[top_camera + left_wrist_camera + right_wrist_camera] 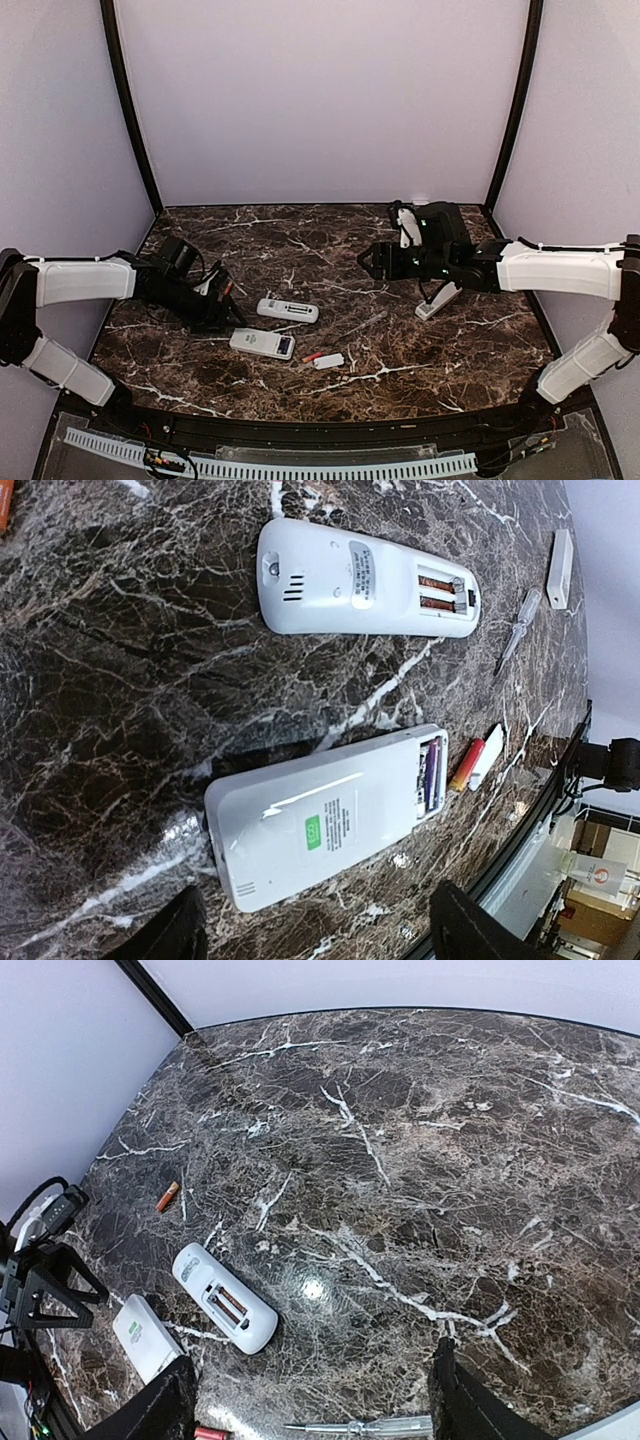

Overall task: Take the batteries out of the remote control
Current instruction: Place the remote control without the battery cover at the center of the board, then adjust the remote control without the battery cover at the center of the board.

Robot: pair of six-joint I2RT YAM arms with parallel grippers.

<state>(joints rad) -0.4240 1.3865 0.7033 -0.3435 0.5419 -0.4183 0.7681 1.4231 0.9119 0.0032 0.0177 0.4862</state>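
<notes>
**q_poster:** where are the batts seen rn?

**rig_watcher:** A purple batt [432,775] is seated in the near remote [320,825], compartment uncovered. The far remote [350,580] looks empty, also uncovered. A red batt [466,765] is laid on the table [130,660], just beside a white cover [487,758]. An orange batt [228,290] is laid near the L gripper [318,942].

**q_poster:** and the claws?

**rig_watcher:** L gripper is spread wide, nothing held, near remote just ahead of it. R gripper [305,1410] is spread wide too, nothing held, raised over the marble, well apart from both remotes.
</notes>
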